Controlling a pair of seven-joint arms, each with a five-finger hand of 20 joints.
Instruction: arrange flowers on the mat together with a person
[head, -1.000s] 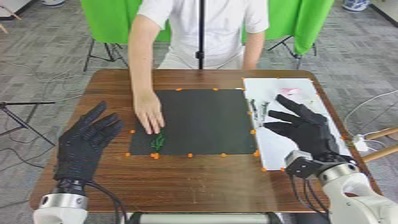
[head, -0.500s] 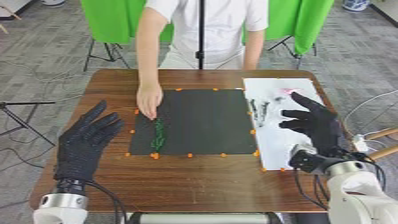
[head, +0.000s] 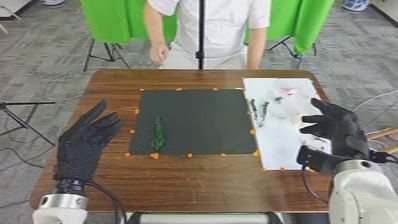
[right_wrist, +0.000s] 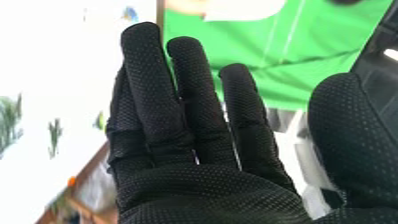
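My left hand (head: 87, 142) is open above the table's left side, left of the black mat. My right hand (head: 339, 131) is open over the right edge of the white sheet (head: 280, 135); in the right wrist view, that hand (right_wrist: 204, 195) has straight fingers and holds nothing. A green sprig (head: 159, 135) lies lengthwise on the left part of the black mat (head: 204, 122). Thin stems (head: 258, 111) and a pink flower (head: 290, 92) lie on the white sheet, with pale flowers beside them. The person's hand (head: 159, 52) hangs beyond the table's far edge.
Orange markers (head: 189, 155) line the mat and sheet edges. The brown table (head: 213, 182) has bare wood in front of the mat. A black pole (head: 201, 40) stands beyond the far edge, before the person.
The person's hand has straightened the green sprig, let go of it and drawn back off the table. My right hand has moved rightward, off the middle of the white sheet. My left hand is unmoved.
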